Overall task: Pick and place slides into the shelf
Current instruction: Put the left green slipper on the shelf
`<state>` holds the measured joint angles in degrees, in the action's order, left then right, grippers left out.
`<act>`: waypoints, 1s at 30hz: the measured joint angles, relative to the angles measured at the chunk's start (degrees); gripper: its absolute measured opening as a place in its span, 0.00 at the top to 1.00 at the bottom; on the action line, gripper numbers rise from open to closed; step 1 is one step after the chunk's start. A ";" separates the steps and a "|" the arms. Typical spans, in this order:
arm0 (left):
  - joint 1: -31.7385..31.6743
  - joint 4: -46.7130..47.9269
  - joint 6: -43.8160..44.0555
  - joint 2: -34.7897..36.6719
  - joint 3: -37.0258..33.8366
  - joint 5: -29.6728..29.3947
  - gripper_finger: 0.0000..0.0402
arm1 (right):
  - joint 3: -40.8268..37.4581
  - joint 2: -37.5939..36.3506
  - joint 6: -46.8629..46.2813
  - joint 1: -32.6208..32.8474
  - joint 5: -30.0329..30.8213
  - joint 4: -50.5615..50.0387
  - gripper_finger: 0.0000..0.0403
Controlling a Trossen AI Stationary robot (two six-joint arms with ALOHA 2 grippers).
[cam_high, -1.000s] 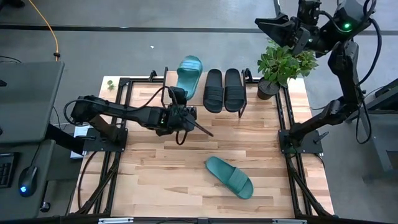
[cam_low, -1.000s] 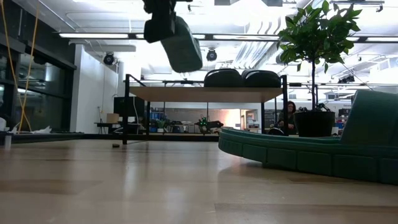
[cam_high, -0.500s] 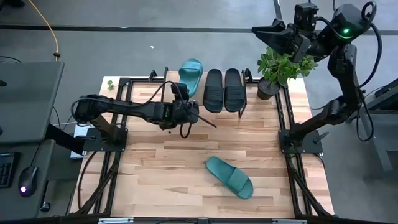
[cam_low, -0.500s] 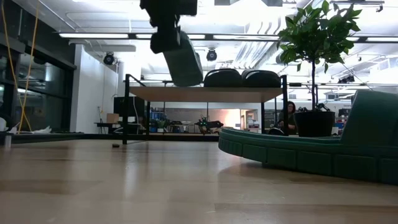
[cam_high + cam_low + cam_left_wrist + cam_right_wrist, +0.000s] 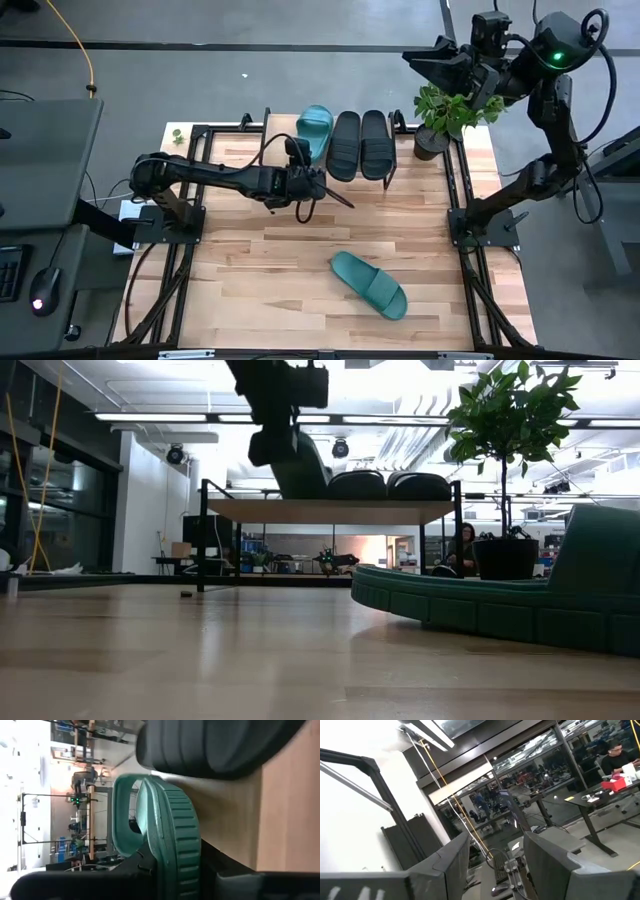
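Observation:
My left gripper [image 5: 305,178] is shut on a teal slide [image 5: 316,126], carried over the left end of the shelf [image 5: 335,510]. In the low view this slide [image 5: 298,465] slants down from the gripper [image 5: 275,400] toward the shelf's top board. Two black slides [image 5: 344,145] [image 5: 376,145] lie side by side on the shelf, just right of the teal one. A second teal slide [image 5: 370,285] lies sole down on the table toward its near right. My right gripper [image 5: 495,870] is open, raised high beyond the table's far right corner. My left gripper pinches the teal slide's near end [image 5: 169,870] between its two fingers [image 5: 127,872], one on each face of the sole. The fingers come from the table's near left, slanting down, along the slide. Whether the slide's far end touches the shelf I cannot tell.
A potted plant [image 5: 450,105] stands at the table's far right corner beside the shelf. Black frame rails [image 5: 460,200] run along the table's left and right sides. Bare wooden tabletop [image 5: 260,260] lies between the shelf and the loose teal slide.
My left gripper has sunk and gone a little right, lowering the teal slide beside the black slides on the shelf. The slide has tipped so that its far end points lower. My right arm has swung slightly toward the table's near edge.

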<state>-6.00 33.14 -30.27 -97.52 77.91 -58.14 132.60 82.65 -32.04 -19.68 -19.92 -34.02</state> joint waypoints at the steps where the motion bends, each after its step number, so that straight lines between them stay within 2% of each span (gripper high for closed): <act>1: 0.00 -0.54 0.18 -0.13 0.06 0.33 0.86 | 0.00 0.00 0.01 0.00 0.00 -0.02 0.56; 30: 2.34 -6.94 -1.40 -0.34 0.02 5.77 0.81 | -0.02 0.15 -0.01 -0.04 0.35 0.11 0.56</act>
<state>-3.66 26.20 -31.68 -97.86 77.93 -52.37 132.57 82.81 -32.05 -19.73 -19.57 -33.91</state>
